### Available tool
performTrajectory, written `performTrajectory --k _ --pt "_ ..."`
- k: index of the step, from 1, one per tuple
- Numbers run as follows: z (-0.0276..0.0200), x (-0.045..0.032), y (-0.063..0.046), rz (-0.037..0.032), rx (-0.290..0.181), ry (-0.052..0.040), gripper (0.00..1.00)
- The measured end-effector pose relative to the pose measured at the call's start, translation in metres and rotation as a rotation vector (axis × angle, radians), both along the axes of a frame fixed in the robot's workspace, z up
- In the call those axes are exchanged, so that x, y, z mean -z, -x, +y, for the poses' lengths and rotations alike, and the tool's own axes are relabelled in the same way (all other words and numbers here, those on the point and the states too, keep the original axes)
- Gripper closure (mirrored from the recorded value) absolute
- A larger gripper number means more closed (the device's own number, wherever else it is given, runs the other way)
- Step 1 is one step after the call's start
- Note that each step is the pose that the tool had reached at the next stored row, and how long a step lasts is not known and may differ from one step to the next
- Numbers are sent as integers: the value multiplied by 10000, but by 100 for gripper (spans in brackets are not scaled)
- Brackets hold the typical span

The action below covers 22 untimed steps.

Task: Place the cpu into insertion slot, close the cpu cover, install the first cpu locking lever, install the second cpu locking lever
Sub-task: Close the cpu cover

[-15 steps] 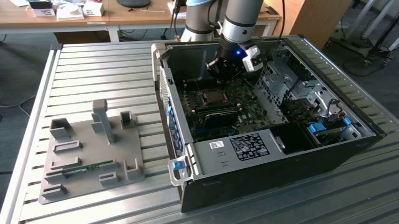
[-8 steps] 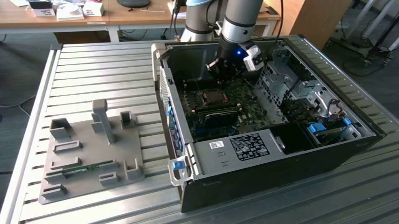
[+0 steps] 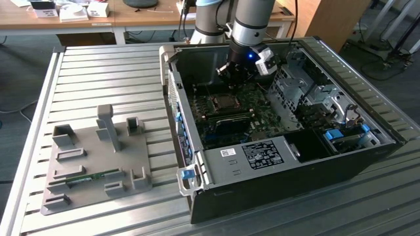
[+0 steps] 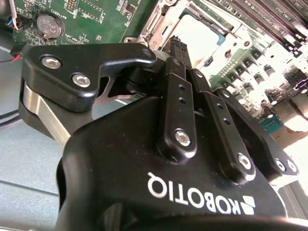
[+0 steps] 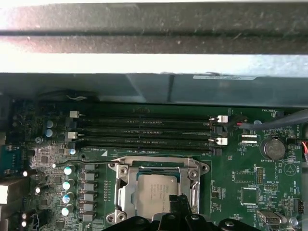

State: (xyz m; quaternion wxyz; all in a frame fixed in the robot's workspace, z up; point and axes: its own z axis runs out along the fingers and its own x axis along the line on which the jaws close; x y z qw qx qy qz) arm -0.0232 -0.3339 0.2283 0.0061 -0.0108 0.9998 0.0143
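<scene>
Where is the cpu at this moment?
In the first wrist view the cpu lies in the insertion slot on the green board, next to the memory slots, with the gripper close over it.

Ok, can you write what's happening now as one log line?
cpu: seated | cpu cover: down over cpu | end effector: at cover's edge

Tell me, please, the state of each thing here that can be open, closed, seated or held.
cpu, seated in the insertion slot, pale face up.
cpu cover, closed, lying flat around the cpu.
pincer, shut, tips at the cpu's edge; contact cannot be told.
computer case, side open, lying on the slatted table.
</scene>
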Motion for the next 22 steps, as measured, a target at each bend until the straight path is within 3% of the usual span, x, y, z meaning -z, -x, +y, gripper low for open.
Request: performTrajectory --k 9,16,22 --pt "0 4 175 -38 -4 -1 89" --pt "0 4 210 -44 -4 -1 89" --pt "0 18 335 -53 -5 -1 89"
